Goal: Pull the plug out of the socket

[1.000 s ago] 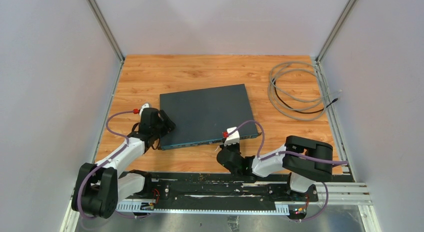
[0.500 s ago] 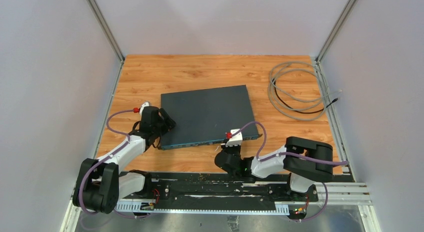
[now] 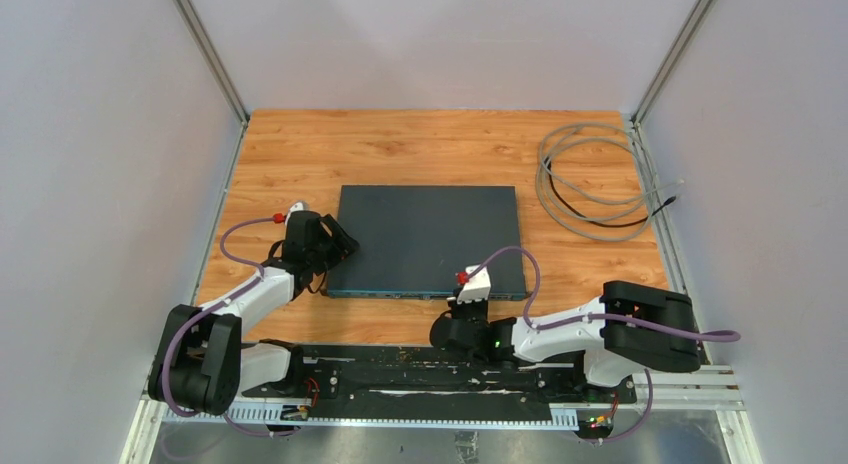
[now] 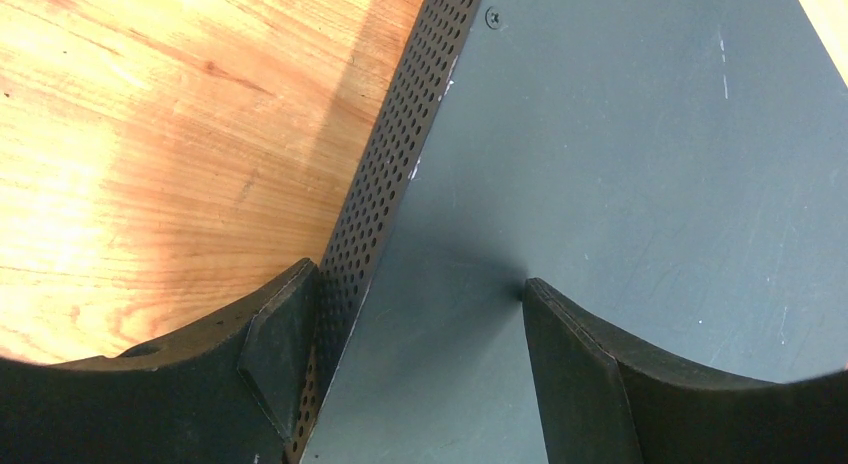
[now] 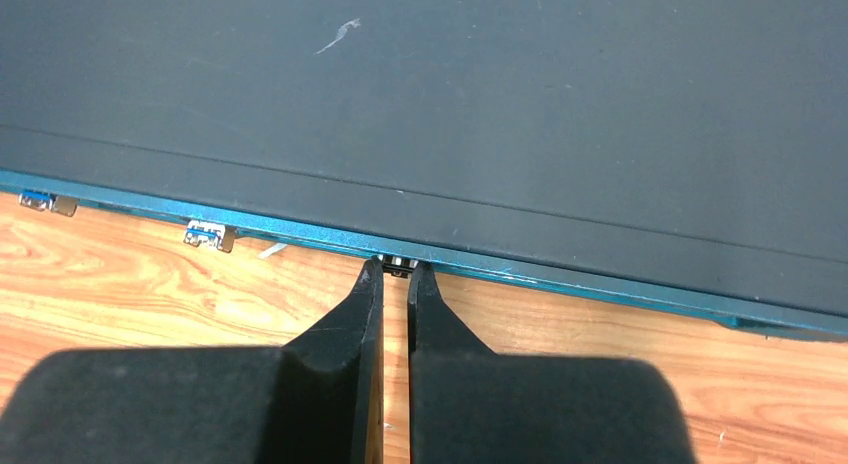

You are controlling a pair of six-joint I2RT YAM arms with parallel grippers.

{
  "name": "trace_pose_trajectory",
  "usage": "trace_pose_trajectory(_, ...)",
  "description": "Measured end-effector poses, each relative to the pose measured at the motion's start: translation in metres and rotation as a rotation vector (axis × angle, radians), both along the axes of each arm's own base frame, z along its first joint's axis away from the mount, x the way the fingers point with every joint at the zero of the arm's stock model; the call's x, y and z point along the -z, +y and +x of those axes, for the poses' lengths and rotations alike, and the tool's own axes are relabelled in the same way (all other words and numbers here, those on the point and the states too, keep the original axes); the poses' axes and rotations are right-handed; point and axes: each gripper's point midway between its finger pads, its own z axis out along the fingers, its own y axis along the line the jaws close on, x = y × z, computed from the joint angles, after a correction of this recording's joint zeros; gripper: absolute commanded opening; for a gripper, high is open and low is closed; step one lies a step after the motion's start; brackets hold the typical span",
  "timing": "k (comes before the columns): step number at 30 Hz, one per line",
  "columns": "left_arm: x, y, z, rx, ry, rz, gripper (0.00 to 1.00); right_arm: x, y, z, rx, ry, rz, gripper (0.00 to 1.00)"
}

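Currently held: my right pincer (image 5: 397,272) closed, tips at the plug (image 5: 397,263); my left pincer (image 4: 415,284) spread wide over the left edge of the switch box (image 3: 425,234).

Right fingers lie nearly together, only a slit between them; the small plug stub sits at their tips against the box's teal front edge (image 5: 600,284), and I cannot tell whether it is pinched. Two small metal connectors stick out further left along that edge. Left pincer: one finger (image 4: 280,344) lies against the perforated side wall (image 4: 400,164), the other (image 4: 570,364) rests on the lid. Bare wooden table (image 3: 400,144) runs beyond the far edge and along both sides of the box. Grey cable coil (image 3: 590,184) lies well apart at the far right, beside the frame rail.
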Motion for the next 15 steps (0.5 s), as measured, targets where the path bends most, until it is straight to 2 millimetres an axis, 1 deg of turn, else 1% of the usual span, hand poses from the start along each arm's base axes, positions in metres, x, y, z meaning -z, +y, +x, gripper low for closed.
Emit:
trace_pose_trajectory(6, 0.000, 0.000, 0.000, -0.001, 0.000, -0.004, 0.55, 0.001, -0.002, -0.004, 0.101, 0.079, 0.069, 0.00)
trace_pose_trajectory(15, -0.002, -0.001, 0.000, 0.001, -0.005, -0.009, 0.55, 0.001, -0.001, -0.016, 0.160, 0.187, 0.172, 0.00)
